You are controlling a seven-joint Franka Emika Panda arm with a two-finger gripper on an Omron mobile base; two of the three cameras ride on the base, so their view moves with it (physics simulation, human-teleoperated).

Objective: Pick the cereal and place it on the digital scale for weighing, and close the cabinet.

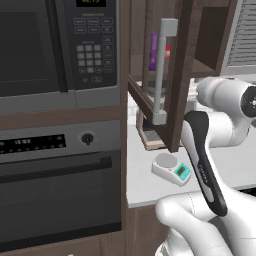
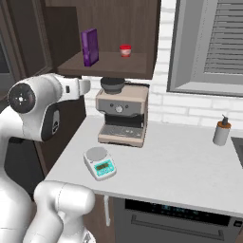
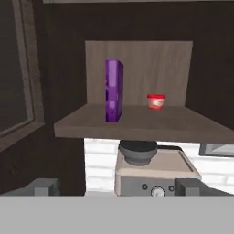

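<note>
We see the cabinet (image 2: 118,28) standing open, its door (image 1: 172,75) swung out with the long grey handle (image 1: 162,70) facing us. On its shelf (image 3: 137,123) the cereal (image 3: 113,97) stands upright, near the small red-capped jar (image 3: 156,101) to its right. Below, the coffee machine (image 2: 122,116) sits on the desk (image 2: 190,161), with the digital scale (image 2: 99,163) just in front. Our jaws are released, wide apart and holding nothing, facing the shelf.
</note>
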